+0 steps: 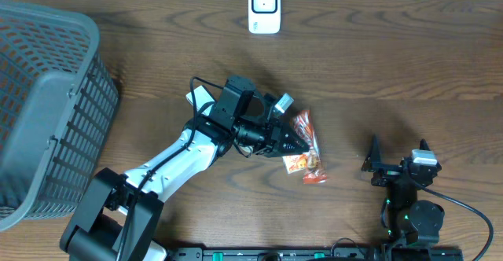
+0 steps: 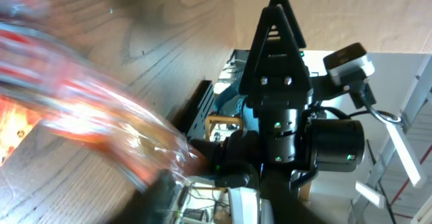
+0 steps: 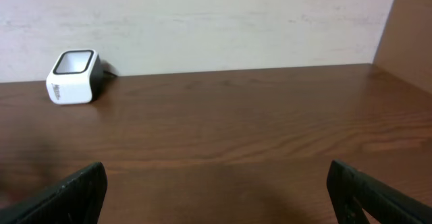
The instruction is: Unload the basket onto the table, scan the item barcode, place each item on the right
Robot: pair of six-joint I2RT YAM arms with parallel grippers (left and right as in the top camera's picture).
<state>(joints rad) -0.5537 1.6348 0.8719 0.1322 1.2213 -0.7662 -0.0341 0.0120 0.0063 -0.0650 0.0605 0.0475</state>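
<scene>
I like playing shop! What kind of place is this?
Probably a pretend shop checkout in a robot lab: a white barcode scanner and a grey basket stand on the wooden table, with a snack packet to scan.

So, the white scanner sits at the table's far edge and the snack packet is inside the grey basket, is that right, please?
Not quite: the snack packet is outside the grey basket, over the middle of the table at the left pincer, as the overhead view shows. The white scanner does sit at the far edge.
</scene>
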